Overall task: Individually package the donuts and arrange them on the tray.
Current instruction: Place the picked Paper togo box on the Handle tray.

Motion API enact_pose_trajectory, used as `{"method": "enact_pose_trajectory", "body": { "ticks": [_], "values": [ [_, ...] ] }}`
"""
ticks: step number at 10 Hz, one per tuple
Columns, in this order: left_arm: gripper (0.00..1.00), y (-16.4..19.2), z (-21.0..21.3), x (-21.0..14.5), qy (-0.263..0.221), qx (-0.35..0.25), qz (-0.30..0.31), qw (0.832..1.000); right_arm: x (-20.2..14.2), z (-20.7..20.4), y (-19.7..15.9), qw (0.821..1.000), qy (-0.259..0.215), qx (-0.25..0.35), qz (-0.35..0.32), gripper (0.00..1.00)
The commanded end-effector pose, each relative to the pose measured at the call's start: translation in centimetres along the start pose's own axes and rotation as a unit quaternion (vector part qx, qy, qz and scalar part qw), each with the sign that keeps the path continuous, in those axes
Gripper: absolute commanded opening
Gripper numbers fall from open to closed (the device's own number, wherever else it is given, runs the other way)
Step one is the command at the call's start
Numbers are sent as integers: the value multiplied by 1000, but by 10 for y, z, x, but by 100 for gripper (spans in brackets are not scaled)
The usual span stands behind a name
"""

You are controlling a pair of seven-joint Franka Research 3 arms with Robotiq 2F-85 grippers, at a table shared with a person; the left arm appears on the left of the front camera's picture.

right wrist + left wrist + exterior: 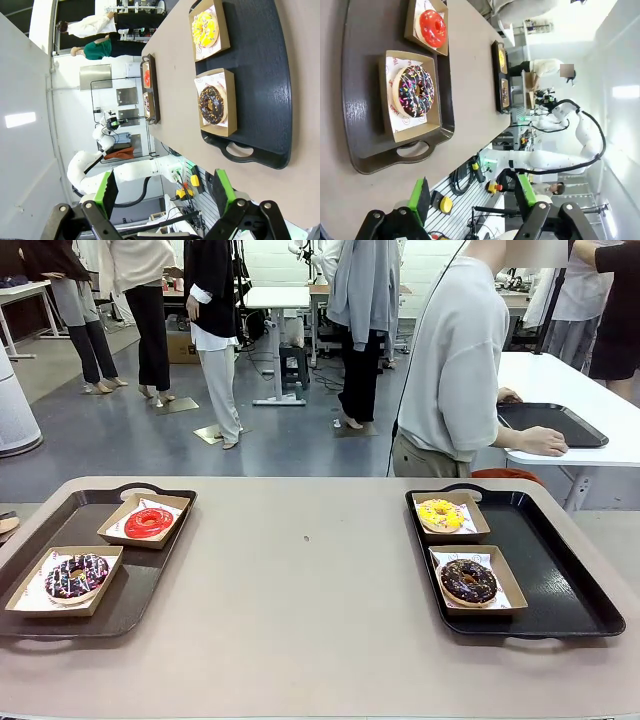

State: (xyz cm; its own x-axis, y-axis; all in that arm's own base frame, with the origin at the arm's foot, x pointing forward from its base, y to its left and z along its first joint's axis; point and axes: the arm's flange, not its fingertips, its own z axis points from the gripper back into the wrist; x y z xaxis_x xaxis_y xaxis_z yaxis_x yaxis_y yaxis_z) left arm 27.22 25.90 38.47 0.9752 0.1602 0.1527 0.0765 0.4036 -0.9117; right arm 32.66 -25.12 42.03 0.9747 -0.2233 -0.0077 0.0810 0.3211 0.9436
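Four donuts each lie in a small brown cardboard box lined with white paper. The red donut (147, 522) (432, 28) and the purple sprinkled donut (76, 576) (415, 91) rest on the left black tray (150, 565) (365, 125). On the right black tray (550, 570) (260, 90) sit the yellow donut (440, 514) (206, 28) and the chocolate donut (468, 582) (212, 104). My left gripper (472, 195) hangs open, back from the left tray's near handle. My right gripper (165, 192) is open too, back from the right tray's handle. Neither holds anything.
A person (455, 370) stands at the table's far side, turned toward a white side table with another black tray (555, 423). Bare tan tabletop (300, 570) stretches between the two trays. Other people stand farther back in the room.
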Motion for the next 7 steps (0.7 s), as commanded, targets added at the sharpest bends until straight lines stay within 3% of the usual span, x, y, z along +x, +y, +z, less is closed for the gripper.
{"method": "enact_pose_trajectory", "body": {
  "ticks": [1, 4, 5, 7],
  "values": [
    [89, 4, 3, -3, -25, -31, -15, 999, 0, 1, 0, 1000, 0, 2, -1, 100],
    [89, -5, -1, -11, -29, -27, -50, 998, 0, 1, 0, 1000, 0, 2, -1, 100],
    [89, 5, 5, -6, -20, -22, -10, 1000, 0, 1, 0, 1000, 0, 2, -1, 100],
    [89, 5, 5, -6, -20, -22, -10, 1000, 0, 1, 0, 1000, 0, 2, -1, 100]
  ]
}}
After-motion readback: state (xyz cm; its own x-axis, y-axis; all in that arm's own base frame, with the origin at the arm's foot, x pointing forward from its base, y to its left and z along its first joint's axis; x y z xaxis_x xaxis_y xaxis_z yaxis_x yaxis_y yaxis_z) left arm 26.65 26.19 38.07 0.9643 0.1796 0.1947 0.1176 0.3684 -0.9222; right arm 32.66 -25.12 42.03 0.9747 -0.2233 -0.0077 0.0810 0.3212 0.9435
